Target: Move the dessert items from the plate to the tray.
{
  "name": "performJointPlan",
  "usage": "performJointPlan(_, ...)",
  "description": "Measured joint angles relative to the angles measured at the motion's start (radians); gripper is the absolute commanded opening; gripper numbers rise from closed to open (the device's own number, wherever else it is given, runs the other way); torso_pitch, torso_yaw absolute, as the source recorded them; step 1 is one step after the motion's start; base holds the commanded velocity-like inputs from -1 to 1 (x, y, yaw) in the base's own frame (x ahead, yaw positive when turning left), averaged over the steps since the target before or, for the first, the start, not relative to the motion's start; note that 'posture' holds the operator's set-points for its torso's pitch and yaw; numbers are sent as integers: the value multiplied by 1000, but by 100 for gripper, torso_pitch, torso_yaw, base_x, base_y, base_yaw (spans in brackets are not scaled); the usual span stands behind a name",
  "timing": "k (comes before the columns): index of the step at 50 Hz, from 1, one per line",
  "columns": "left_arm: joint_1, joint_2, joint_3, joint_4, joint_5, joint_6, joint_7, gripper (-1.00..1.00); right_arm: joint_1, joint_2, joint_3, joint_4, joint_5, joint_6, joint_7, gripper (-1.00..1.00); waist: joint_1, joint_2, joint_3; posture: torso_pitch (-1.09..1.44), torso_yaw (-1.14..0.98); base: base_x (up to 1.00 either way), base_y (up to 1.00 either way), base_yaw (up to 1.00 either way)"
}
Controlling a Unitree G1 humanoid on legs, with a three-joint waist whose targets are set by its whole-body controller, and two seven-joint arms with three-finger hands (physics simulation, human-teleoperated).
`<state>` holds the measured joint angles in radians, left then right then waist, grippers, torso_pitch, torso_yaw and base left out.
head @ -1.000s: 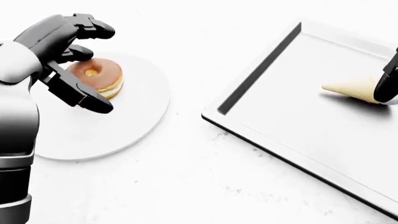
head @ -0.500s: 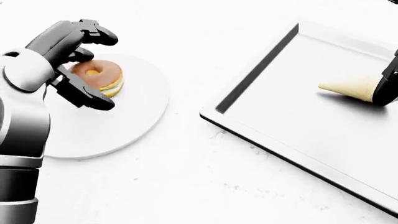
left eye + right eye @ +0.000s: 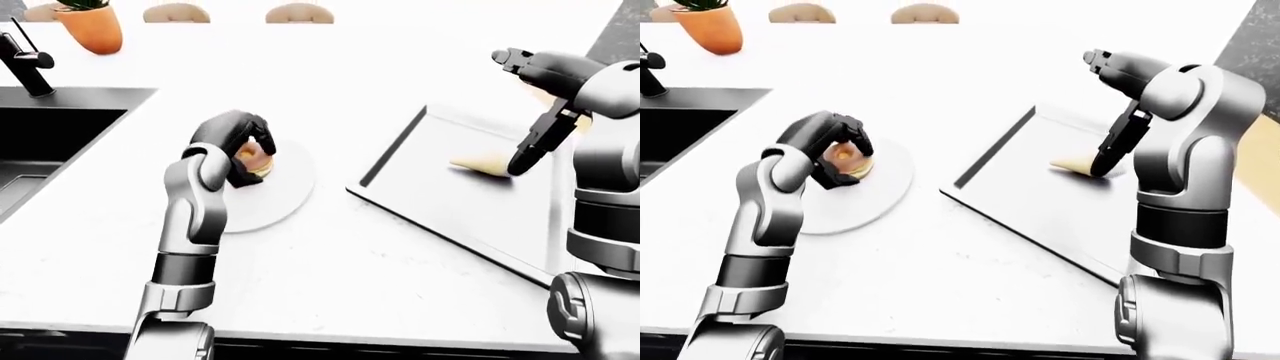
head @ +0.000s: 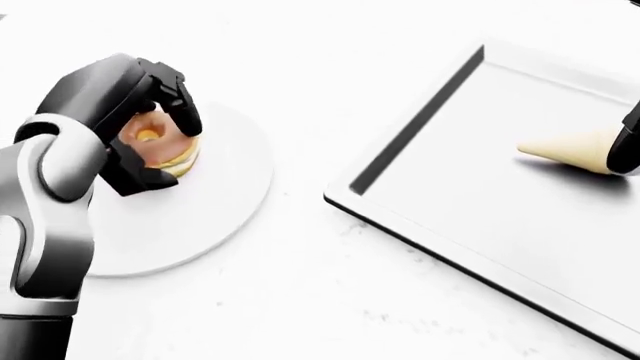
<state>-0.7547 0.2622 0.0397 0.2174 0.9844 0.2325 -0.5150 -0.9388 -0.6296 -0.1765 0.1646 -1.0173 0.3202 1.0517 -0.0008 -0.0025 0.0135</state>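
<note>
On the white worktop (image 4: 300, 300), at the left in the head view, the round plate (image 4: 215, 214) is seen with the left hand (image 4: 140, 124) curled over the doughnut (image 4: 160, 146), which is pinched between the dark fingers (image 4: 180, 105) while still lying on the plate. A crushed or dropped doughnut is to be feared if the pinch is too tight or too shallow, and the plate could be dragged sideways if the lift is not straight. To the right, the cone (image 4: 570, 148) lies on the tray (image 4: 420, 142), with the right hand (image 3: 545, 112) held above it, its fingers spread and one tip close by the wide end; whether it touches cannot be told, and the cone could be nudged into rolling.
</note>
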Motion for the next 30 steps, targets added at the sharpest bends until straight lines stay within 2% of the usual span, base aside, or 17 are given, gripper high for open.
performJointPlan(7, 2, -15, -3, -46, 6, 7, -55, -68, -3, -4, -2, 2, 2, 0, -1, 100, 6, 3, 8, 0, 0, 0, 0, 0)
performJointPlan(13, -51, -18, -1, -1, -13, 16, -47, -76, 3, -1, 1, -7, 3, 0, 1, 100, 8, -10, 27, 0, 0, 0, 0, 0)
performJointPlan(17, -102, -17, -7, -41, -19, 70, -109, -78, -10, -12, 1, -15, 5, 2, 20, 100, 10, -18, 42, 0, 0, 0, 0, 0)
performJointPlan(21, -171, -27, -18, -100, -8, 109, -162, -79, -35, -34, -5, -29, 11, 3, 46, 100, 9, -21, 44, 0, 0, 0, 0, 0)
performJointPlan(26, -252, -59, -35, -163, 16, 149, -222, -80, -59, -70, -23, -64, 20, 11, 81, 100, 8, -25, 42, 0, 0, 0, 0, 0)
performJointPlan(30, -290, -120, -68, -175, 44, 181, -244, -81, -82, -112, -36, -89, 34, 18, 121, 100, 10, -28, 44, 0, 0, 0, 0, 0)
